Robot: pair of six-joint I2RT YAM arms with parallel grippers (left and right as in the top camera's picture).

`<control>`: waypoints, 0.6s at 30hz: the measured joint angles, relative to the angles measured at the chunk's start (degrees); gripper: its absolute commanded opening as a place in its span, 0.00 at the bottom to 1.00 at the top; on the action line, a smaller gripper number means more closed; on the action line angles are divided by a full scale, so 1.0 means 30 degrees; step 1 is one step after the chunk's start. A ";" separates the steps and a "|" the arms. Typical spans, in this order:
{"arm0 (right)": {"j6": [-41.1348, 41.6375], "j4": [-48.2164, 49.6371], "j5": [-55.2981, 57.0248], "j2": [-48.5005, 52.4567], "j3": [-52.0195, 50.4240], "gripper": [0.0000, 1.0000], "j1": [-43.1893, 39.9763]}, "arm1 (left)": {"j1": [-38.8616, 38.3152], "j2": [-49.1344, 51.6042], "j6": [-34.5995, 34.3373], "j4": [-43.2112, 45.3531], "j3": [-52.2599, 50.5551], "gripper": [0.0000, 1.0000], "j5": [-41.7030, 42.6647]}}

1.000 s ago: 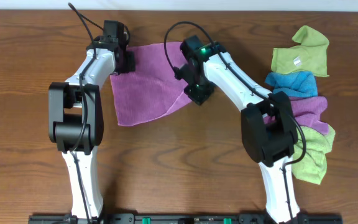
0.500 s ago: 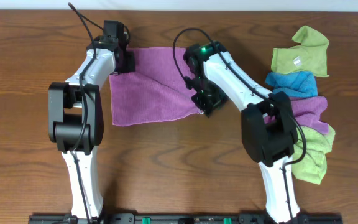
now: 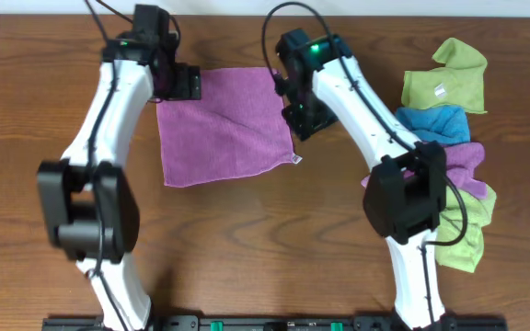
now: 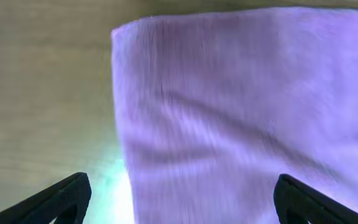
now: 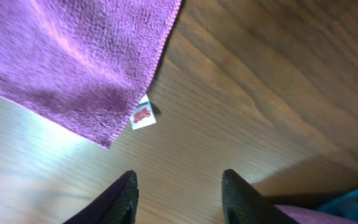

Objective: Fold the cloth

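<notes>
The purple-magenta cloth point(image 3: 224, 124) lies spread flat on the table, its small white tag point(image 3: 294, 161) at the near right corner. My left gripper point(image 3: 182, 85) hovers over the cloth's far left corner. In the left wrist view the left gripper point(image 4: 182, 205) stands wide open, with the cloth point(image 4: 241, 112) below it and nothing gripped. My right gripper point(image 3: 304, 119) hangs just off the cloth's right edge. In the right wrist view the right gripper point(image 5: 180, 190) is open over bare wood, the cloth's corner point(image 5: 86, 56) and tag point(image 5: 143, 116) ahead of it.
A pile of other cloths lies at the right of the table: lime-green point(image 3: 444, 78), blue point(image 3: 431, 124), a bunched purple one point(image 3: 458, 161) and more green point(image 3: 463, 225). The right arm's base stands in front of that pile.
Both grippers opened and let go of the cloth. The right one first pulled the folded-in right side outward, so the cloth now lies flat. Both arms drew back from it.
</notes>
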 measured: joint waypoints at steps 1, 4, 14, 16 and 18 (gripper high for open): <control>0.0051 0.0000 -0.0627 0.0000 0.0000 0.41 -0.0284 | 0.0102 -0.0605 0.0080 -0.0860 0.0095 0.95 0.0554; 0.0131 0.0044 -0.2987 0.0000 0.0000 0.41 -0.1588 | 0.1086 -0.1880 0.0561 -0.3366 0.0146 0.95 0.3446; -0.1632 -0.0707 -1.0054 -0.0029 -0.0342 0.45 -0.6171 | 0.7686 -0.6455 0.3483 -0.4605 -0.7395 0.95 0.9923; -0.2229 -0.0168 -1.1256 -0.0146 -0.1596 0.44 -0.6426 | 0.7570 -0.7832 0.3461 -0.3162 -1.0127 0.95 1.0535; -0.2521 0.0510 -1.2313 -0.0182 -0.3038 0.43 -0.6360 | 0.6980 -0.8604 0.3038 -0.1297 -1.2415 0.96 1.0914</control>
